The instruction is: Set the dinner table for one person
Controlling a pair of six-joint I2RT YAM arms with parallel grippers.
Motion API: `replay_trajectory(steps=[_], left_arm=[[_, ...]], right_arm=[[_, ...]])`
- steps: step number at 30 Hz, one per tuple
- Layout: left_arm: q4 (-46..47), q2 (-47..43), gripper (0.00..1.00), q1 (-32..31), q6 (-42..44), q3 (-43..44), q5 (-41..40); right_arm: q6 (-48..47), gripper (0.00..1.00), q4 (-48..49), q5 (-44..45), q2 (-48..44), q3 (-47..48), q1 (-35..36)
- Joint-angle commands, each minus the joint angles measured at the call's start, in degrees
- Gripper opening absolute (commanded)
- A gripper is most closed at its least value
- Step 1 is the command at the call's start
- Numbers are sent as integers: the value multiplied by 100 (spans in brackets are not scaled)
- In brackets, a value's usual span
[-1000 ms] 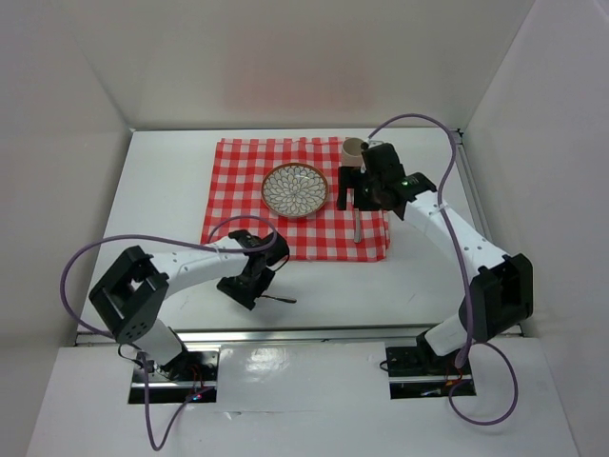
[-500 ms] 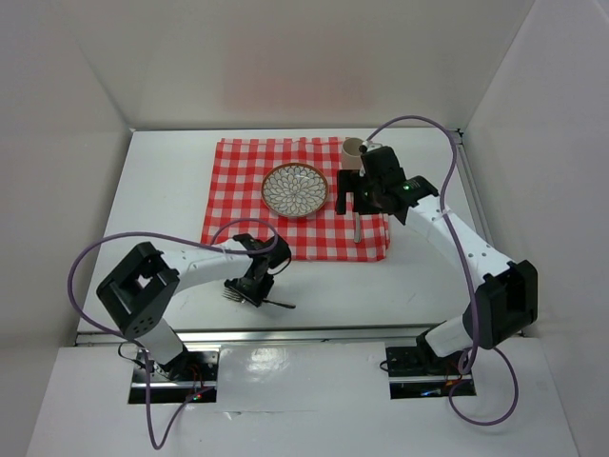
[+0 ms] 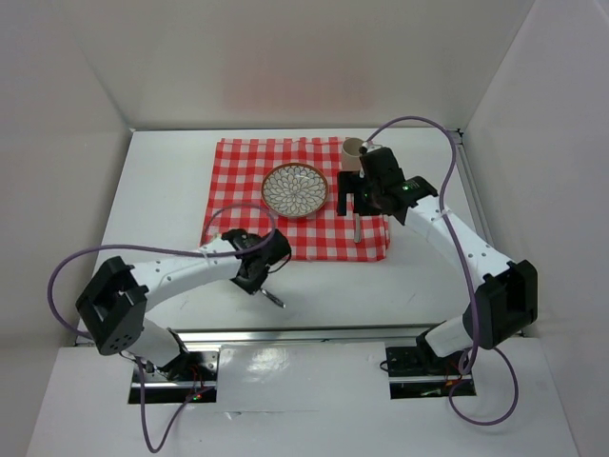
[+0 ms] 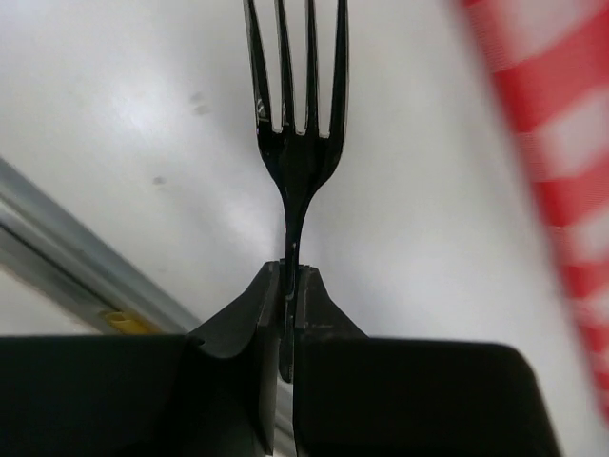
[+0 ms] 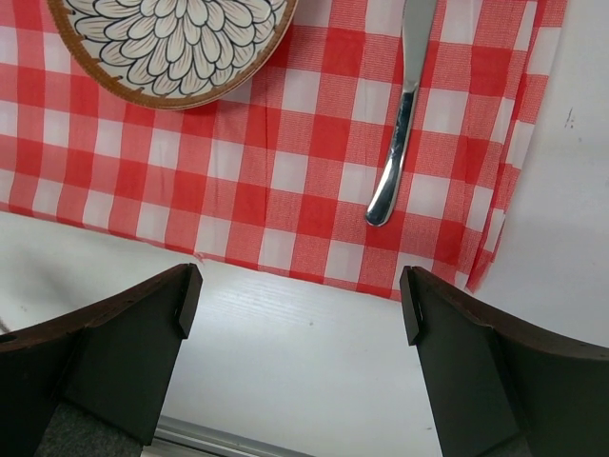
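Observation:
My left gripper [image 3: 259,282] is shut on the thin handle of a silver fork [image 4: 295,86], whose tines point away from the jaws over the white dinner table [image 3: 162,190]. From above, one end of the fork [image 3: 272,297] sticks out past the gripper near the front rail. My right gripper [image 3: 350,197] hovers open over the right part of the checked cloth [image 3: 238,205], with nothing between its fingers [image 5: 133,352]. On the cloth sit a flower-patterned plate [image 3: 295,189] and a silver utensil [image 3: 357,228]. The right wrist view shows the same plate [image 5: 171,38] and utensil [image 5: 400,124].
A tan cup [image 3: 353,148] stands at the cloth's back right corner, just behind the right gripper. A silver metal rail [image 3: 314,333] runs along the table's near edge. White walls enclose the table on three sides. The cloth's edge [image 4: 552,143] lies right of the fork.
The left gripper has closed on the fork that lay on the table and turned with it, shifting slightly toward the cloth. The right arm has barely moved.

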Motion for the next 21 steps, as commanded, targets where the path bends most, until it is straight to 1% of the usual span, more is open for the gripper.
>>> replay_trajectory(steps=[1,2,3,4,5,6,7,8,9,10,12,14,15,17,19,21], left_arm=[[-1229,-301,0,6,-127,1139,-1672],[-1145,-301,0,58,937,1472,-2084],[-1092,-301,0,120,1435,1623,-2166],[-882,-301,0,364,2197,1738,-2167],[-645,-301,0,497,2753,1852,-2167],[-538,-188,0,637,3637,2088,-2106],[-242,-134,0,961,4385,2178,-1993],[-12,-47,0,1129,4958,2300,-1844],[51,58,0,1279,5765,2606,-1677],[191,268,0,1533,6269,2731,-1545],[323,524,0,1798,7252,3117,-1298],[498,883,0,2088,7739,3216,-1193],[648,1007,0,2185,8281,3372,-1026],[1017,1280,0,2474,8794,3470,-228],[1089,1789,0,2633,9190,3793,387],[1028,2141,0,2748,9358,4076,496]], right_arm=[[55,99,-111,81,-98,176,70],[55,99,-111,150,-98,176,70],[55,99,-181,151,-98,237,70],[55,99,-234,151,-159,238,70],[55,99,-234,212,-220,238,70],[55,99,-286,291,-221,238,122],[107,99,-365,292,-308,238,123],[108,99,-366,353,-396,238,123],[108,99,-436,353,-449,177,123],[108,99,-497,353,-449,124,123],[160,99,-498,353,-581,71,123],[160,99,-620,415,-581,18,123],[160,99,-621,484,-581,-34,123],[222,99,-674,485,-581,-35,123],[222,99,-674,537,-581,-35,123],[275,99,-674,538,-520,-35,123]])
